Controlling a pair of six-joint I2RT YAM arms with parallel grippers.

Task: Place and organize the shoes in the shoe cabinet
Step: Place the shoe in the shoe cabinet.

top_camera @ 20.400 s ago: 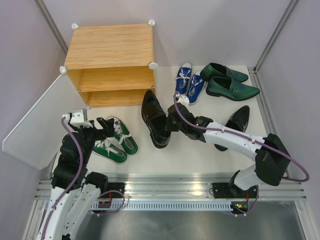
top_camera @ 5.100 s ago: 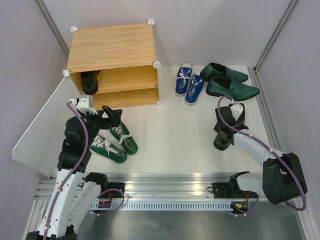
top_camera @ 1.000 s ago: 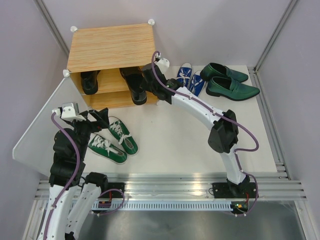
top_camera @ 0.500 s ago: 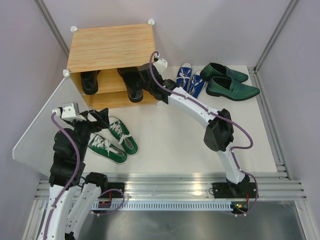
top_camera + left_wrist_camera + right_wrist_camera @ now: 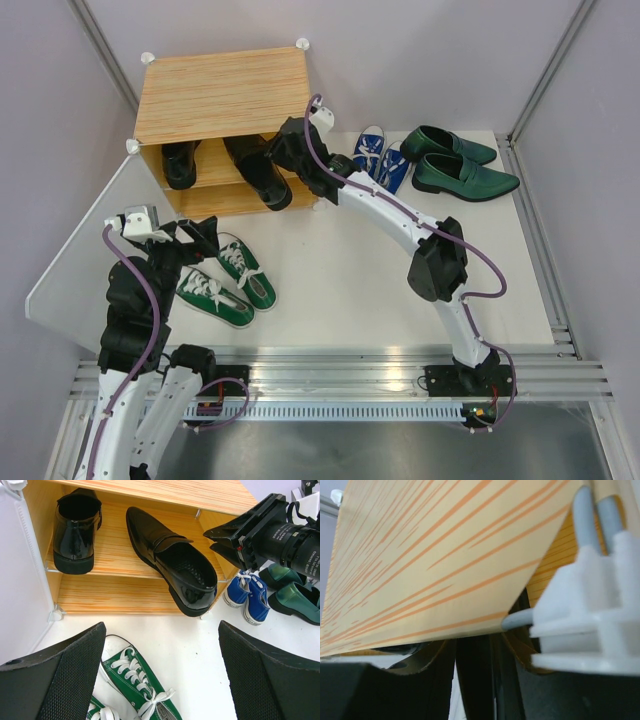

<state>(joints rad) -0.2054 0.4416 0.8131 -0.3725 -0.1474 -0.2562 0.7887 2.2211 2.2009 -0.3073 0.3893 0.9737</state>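
Note:
The shoe cabinet (image 5: 220,95) stands at the back left with both shiny black loafers on its upper shelf. One loafer (image 5: 75,530) stands at the left; the other (image 5: 170,560) lies slantwise with its heel over the shelf's front edge. My right gripper (image 5: 287,150) is beside that loafer's middle with its jaws open, and the loafer lies clear of them. My left gripper (image 5: 161,625) hangs wide open and holds nothing above the green sneakers (image 5: 225,280). The blue sneakers (image 5: 380,160) and dark-green loafers (image 5: 455,160) sit to the right of the cabinet.
The frosted door panel (image 5: 80,260) is swung open along the left, beside my left arm. A white corner connector (image 5: 590,615) and the cabinet's top panel (image 5: 435,555) fill the right wrist view. Grey walls enclose the white floor (image 5: 360,270).
My right gripper has opened and let go of the second black loafer, which now lies on the upper shelf. The left arm has moved up a little.

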